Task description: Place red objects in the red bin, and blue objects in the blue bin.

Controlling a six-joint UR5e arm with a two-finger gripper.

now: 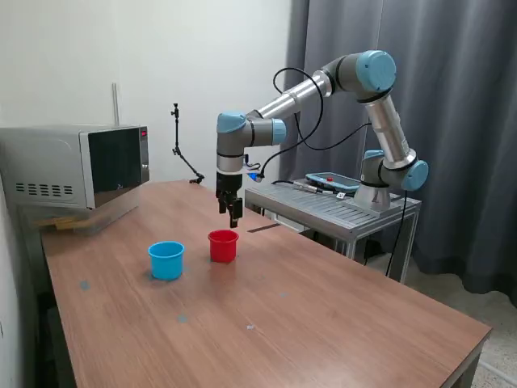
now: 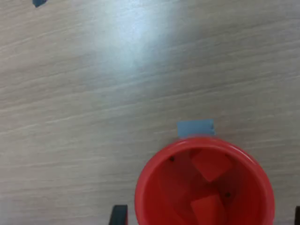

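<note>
Red bin | wrist view alone: two red cubes inside | gripper above, grip state unclear

The exterior view is evenly lit and sharp, with soft shadows beneath the cups. The wrist view is blurred, and a pale glare patch spreads across the wooden table.
</note>
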